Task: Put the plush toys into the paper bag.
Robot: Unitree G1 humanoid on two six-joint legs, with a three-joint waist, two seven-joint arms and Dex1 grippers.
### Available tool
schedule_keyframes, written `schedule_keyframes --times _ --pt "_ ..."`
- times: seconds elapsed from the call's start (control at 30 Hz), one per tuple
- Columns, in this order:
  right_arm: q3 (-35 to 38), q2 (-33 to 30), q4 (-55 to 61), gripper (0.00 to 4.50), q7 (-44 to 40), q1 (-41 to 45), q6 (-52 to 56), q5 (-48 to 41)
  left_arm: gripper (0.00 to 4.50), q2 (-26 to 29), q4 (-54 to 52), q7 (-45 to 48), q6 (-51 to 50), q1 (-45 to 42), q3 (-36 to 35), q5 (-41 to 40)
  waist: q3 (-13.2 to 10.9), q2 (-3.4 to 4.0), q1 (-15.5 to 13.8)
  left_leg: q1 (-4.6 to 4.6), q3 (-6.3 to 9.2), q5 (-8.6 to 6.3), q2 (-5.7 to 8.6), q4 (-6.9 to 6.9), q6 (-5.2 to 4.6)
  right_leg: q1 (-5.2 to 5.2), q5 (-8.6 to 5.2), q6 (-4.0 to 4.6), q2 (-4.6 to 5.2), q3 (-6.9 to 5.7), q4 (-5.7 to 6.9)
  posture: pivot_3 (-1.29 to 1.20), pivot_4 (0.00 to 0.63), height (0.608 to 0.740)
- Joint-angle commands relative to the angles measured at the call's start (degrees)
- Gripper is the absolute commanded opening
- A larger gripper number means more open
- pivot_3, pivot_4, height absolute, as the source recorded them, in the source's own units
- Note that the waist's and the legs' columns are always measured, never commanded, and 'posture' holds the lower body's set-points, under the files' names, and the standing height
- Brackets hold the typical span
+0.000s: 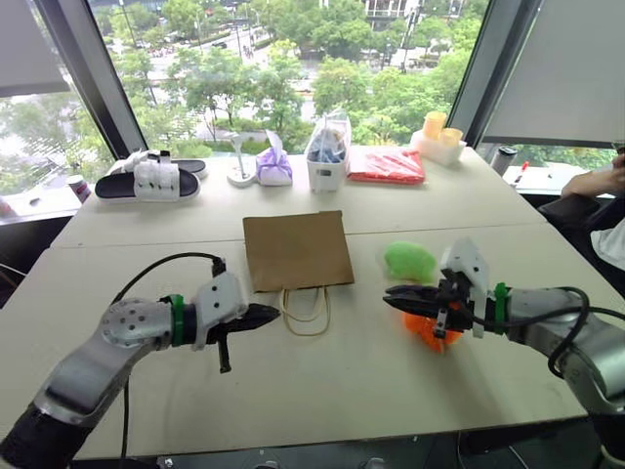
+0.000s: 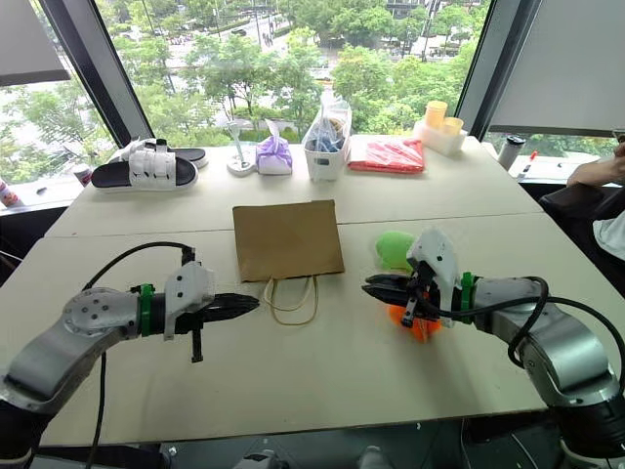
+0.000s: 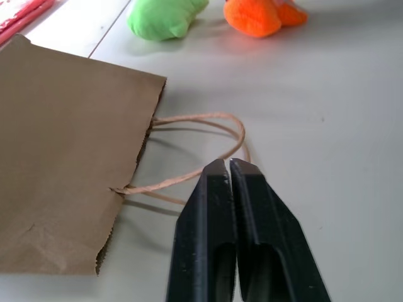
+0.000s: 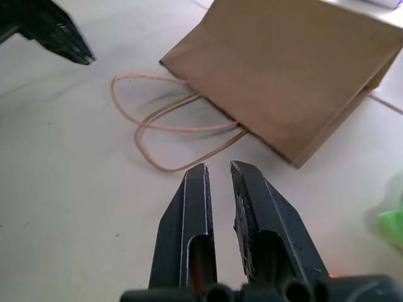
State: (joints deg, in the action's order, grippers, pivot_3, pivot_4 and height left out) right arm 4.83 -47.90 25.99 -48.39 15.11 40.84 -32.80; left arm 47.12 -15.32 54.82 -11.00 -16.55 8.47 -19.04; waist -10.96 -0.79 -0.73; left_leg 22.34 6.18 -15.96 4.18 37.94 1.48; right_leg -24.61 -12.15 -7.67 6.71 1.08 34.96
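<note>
Plush toys, green (image 1: pixel 409 260) and orange (image 1: pixel 427 329), lay toward the desk's right edge, the paper bag (image 1: pixel 296 250) flat mid-desk; left gripper (image 3: pixel 229 167) nearly closed, empty; right gripper (image 4: pixel 216 172) slightly apart, empty.

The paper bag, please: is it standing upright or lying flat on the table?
Lying flat. The paper bag rests on its broad side on the table, its mouth looks collapsed, and its cord handles trail on the tabletop toward the robot.
</note>
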Motion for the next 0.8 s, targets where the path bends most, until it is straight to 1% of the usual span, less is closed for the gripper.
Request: schedule_keyframes --times 0.03,0.1,0.13,0.2,0.27,0.4,0.57,0.67,0.73,0.8 --pt "2.1 0.8 3.6 0.54 1.8 -0.5 -0.2 -0.9 1.84 -0.9 4.2 2.8 6.6 -2.5 0.2 3.4 0.0 -0.01 0.0 0.0 0.03 0.0 -0.01 0.0 0.0 0.0 0.0 -0.01 0.0 0.0 0.0 0.0 0.15 0.74" --pt "2.4 1.0 4.4 0.54 2.6 -1.1 -0.1 -0.8 2.89 -1.4 7.0 4.4 10.3 -3.7 0.4 5.1 0.0 -0.01 0.0 0.0 0.08 0.0 0.0 0.0 0.0 -0.01 0.09 -0.17 0.0 -0.01 0.01 0.0 0.15 0.74" --pt "2.4 1.0 4.5 0.54 2.8 -1.4 -0.3 -0.6 3.53 -1.7 8.4 4.8 11.8 -4.2 0.6 6.0 0.0 0.0 0.0 0.0 0.08 0.0 -0.01 0.0 0.0 -0.01 0.09 -0.17 0.0 -0.02 0.01 0.0 0.15 0.74" --pt "2.5 1.1 4.5 0.54 3.2 -1.6 -0.4 -0.6 4.46 -3.0 10.8 5.4 14.5 -5.4 1.3 7.3 0.0 -0.01 0.0 0.0 0.09 0.0 0.0 0.0 0.0 -0.01 0.1 -0.18 0.0 -0.01 0.01 0.0 0.15 0.74" --pt "2.6 1.1 4.5 0.54 3.4 -1.7 -0.5 -0.6 4.49 -5.2 13.4 5.2 16.8 -6.6 2.1 8.5 0.0 0.0 0.0 -0.01 0.09 0.0 0.0 0.0 0.0 -0.01 0.1 -0.19 0.01 -0.01 0.01 0.0 0.15 0.74" --pt "2.4 0.9 4.6 0.54 3.9 -1.9 -0.9 -0.1 4.49 -11.5 20.0 2.9 21.4 -9.5 4.1 12.1 0.0 -0.01 -0.1 -0.01 0.07 0.0 0.05 0.04 -0.01 0.03 0.11 -0.2 0.01 -0.04 0.02 0.0 0.15 0.74" --pt "1.8 1.2 5.2 0.54 4.5 -1.9 -0.7 0.0 4.49 -15.1 25.6 2.0 25.9 -11.4 4.1 14.6 0.0 -0.02 0.2 -0.03 0.08 0.0 0.04 0.05 -0.01 0.0 0.12 -0.21 -0.01 -0.05 0.1 0.0 0.15 0.74" --pt "0.2 2.7 6.7 0.54 6.3 -2.3 0.0 -0.1 3.71 -16.2 26.8 2.2 26.7 -12.2 3.8 14.4 0.0 -0.02 0.1 -0.03 0.08 0.0 0.04 0.05 -0.01 0.0 0.11 -0.21 -0.02 -0.06 0.1 0.0 0.15 0.74" --pt "-1.4 4.5 8.0 0.54 8.3 -2.7 0.6 0.2 2.78 -16.7 26.9 2.3 26.7 -12.6 3.5 14.2 0.0 -0.02 0.1 -0.03 0.1 0.0 0.04 0.06 -0.01 0.0 0.12 -0.21 -0.01 -0.05 0.1 0.0 0.15 0.74" --pt "-3.0 5.7 8.5 0.54 9.6 -3.2 0.2 1.5 1.75 -16.8 26.7 2.5 26.6 -12.9 3.0 13.8 0.0 -0.02 0.1 -0.03 0.13 0.0 0.04 0.06 -0.01 0.0 0.12 -0.21 -0.01 -0.05 0.12 0.0 0.15 0.74"
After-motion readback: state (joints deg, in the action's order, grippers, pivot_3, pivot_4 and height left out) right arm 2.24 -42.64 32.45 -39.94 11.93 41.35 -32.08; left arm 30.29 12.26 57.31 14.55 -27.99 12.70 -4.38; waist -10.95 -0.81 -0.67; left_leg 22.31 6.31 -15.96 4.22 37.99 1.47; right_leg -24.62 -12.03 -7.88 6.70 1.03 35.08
